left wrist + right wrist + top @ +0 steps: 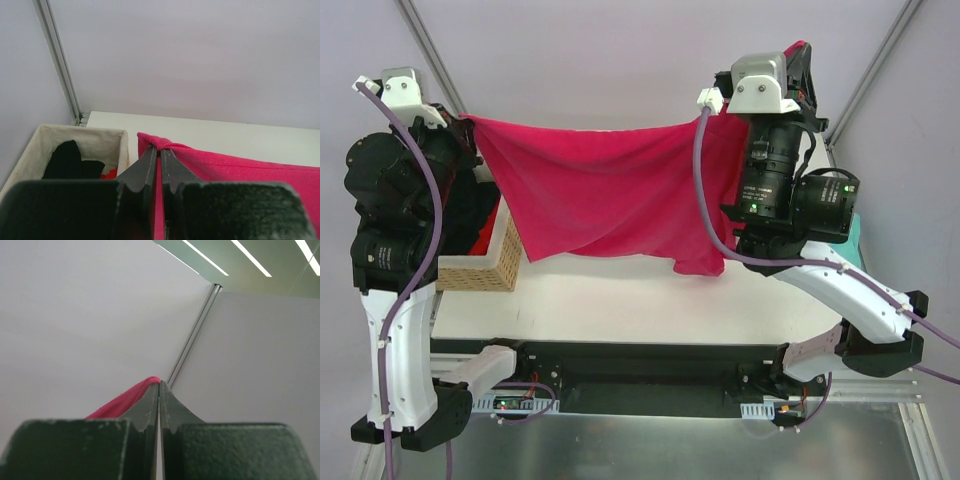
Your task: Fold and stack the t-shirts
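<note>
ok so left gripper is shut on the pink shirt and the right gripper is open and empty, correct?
No. The left gripper is shut on the pink shirt, but the right gripper is shut on it too, not open and empty. The right wrist view shows its jaws closed on pink cloth.

No legible text or label — none anywhere

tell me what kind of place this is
Most likely a robotics lab test cell, not a home: plain pale partition walls joined by aluminium posts, ceiling strip lights, and a white table with two arms bolted at its edge, holding up a pink t-shirt beside a laundry basket.
</note>
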`<state>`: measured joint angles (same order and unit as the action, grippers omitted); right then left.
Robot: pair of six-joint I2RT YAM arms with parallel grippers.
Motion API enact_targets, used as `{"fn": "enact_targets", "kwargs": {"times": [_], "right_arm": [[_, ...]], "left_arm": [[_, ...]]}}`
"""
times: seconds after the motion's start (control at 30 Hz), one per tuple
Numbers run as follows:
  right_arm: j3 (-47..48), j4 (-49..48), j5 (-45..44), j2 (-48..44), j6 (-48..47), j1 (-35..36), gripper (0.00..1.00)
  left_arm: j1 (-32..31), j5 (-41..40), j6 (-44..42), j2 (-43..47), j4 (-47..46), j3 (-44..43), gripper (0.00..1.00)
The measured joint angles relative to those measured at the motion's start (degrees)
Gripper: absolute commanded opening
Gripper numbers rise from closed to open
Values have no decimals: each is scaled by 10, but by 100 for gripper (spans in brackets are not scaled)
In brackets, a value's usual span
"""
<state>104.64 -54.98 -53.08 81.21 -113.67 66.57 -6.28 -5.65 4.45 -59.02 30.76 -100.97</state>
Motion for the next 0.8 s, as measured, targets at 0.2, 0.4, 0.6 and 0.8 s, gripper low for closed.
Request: {"fn": "enact_targets", "kwargs": {"times": [0.2, 0.4, 0.6, 0.8], "right_arm": [[0, -8, 0, 1, 0, 14, 1], [0, -20, 1, 1, 0, 26, 1], [0, -29, 6, 1, 0, 31, 1], [-2, -37, 6, 1, 0, 32, 1]], "left_arm": [[0, 0, -6, 7, 0, 3, 0], [0, 0, -7, 7, 0, 3, 0], [0, 0, -7, 7, 0, 3, 0], [0, 0, -7, 7, 0, 3, 0]]}}
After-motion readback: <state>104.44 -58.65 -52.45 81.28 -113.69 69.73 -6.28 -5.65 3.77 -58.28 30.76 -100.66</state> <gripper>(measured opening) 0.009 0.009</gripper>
